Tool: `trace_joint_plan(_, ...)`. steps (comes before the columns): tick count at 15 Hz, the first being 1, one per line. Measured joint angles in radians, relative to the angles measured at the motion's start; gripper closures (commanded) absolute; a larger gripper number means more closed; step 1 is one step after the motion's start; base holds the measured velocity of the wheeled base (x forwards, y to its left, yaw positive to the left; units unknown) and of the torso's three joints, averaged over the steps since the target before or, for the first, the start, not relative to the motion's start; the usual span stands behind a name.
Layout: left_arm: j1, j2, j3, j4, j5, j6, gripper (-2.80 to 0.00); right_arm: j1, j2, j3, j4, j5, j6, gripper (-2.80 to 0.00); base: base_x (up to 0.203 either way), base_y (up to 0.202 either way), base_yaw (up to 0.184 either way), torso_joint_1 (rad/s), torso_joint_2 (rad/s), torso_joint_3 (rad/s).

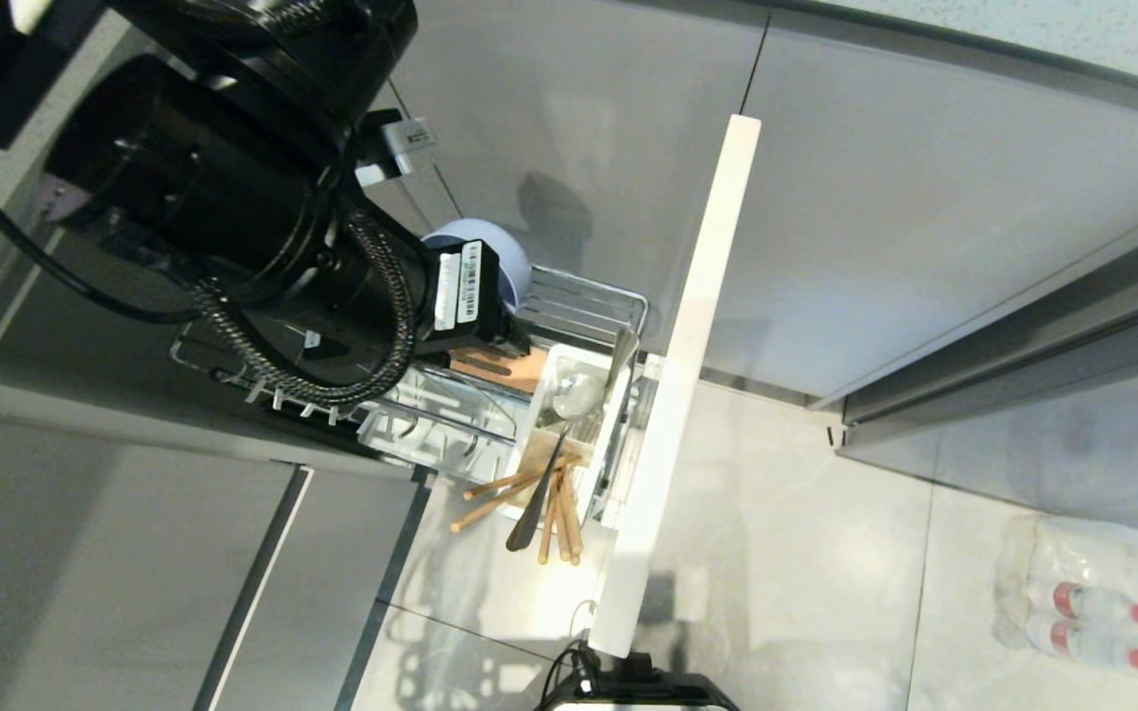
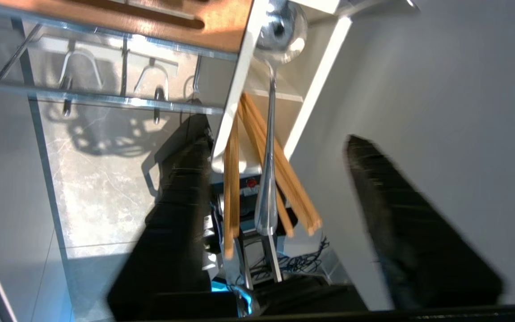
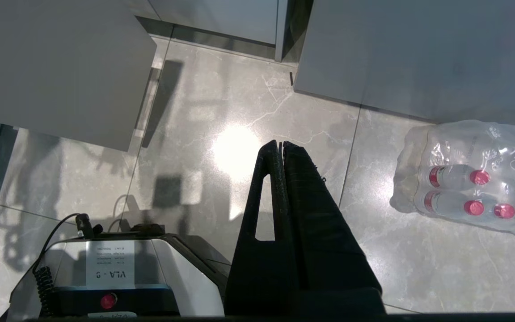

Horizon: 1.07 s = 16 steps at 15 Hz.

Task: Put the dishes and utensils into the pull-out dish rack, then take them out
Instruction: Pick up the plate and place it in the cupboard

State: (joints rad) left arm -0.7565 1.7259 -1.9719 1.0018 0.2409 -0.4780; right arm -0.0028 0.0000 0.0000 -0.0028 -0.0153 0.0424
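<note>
The pull-out dish rack (image 1: 450,420) stands drawn out from the cabinet, its pale front panel (image 1: 678,385) edge-on. In its white caddy (image 1: 551,380) stand the utensils: wooden chopsticks (image 1: 515,486) and a spoon (image 1: 577,393) with a shiny bowl and a silver handle. One blue round dish (image 1: 505,259) sits at the rack's far end, half hidden by my left arm (image 1: 263,217). In the left wrist view my left gripper (image 2: 275,134) is open, its fingers (image 2: 181,214) spread either side of the chopsticks (image 2: 284,174) and the spoon (image 2: 267,197), touching neither. My right gripper (image 3: 280,143) hangs shut over the floor.
The slotted wooden bar (image 2: 159,20) crosses the rack beside the caddy. Grey cabinet fronts (image 1: 925,227) surround the opening. A shrink-wrapped pack of water bottles (image 1: 1093,602) lies on the tiled floor at the right. My base (image 3: 119,277) is below the right arm.
</note>
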Motion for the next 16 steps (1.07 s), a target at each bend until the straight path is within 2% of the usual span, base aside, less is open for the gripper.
trace_joint_plan(4, -0.027, -0.087, 0.001, 0.038, 0.0, -0.002, 0.0, 0.0, 0.0, 0.0, 0.0, 0.0, 0.0, 0.0, 0.0, 0.0, 0.0, 0.0, 0.0, 0.0)
trace_joint_plan(11, -0.036, -0.283, 0.003, 0.01, 0.023, 0.02, 0.0, 0.0, 0.0, 0.0, 0.0, 0.0, 0.0, 0.0, 0.0, 0.0, 0.0, 0.0, 0.0, 0.0)
trace_joint_plan(14, -0.006, -0.378, 0.003, -0.061, 0.023, 0.111, 0.0, 0.0, 0.0, 0.0, 0.0, 0.0, 0.0, 0.0, 0.0, 0.0, 0.0, 0.0, 0.0, 0.0)
trace_joint_plan(16, 0.079, -0.433, 0.002, -0.1, 0.019, 0.203, 0.0, 0.0, 0.0, 0.0, 0.0, 0.0, 0.0, 0.0, 0.0, 0.0, 0.0, 0.0, 0.0, 0.0)
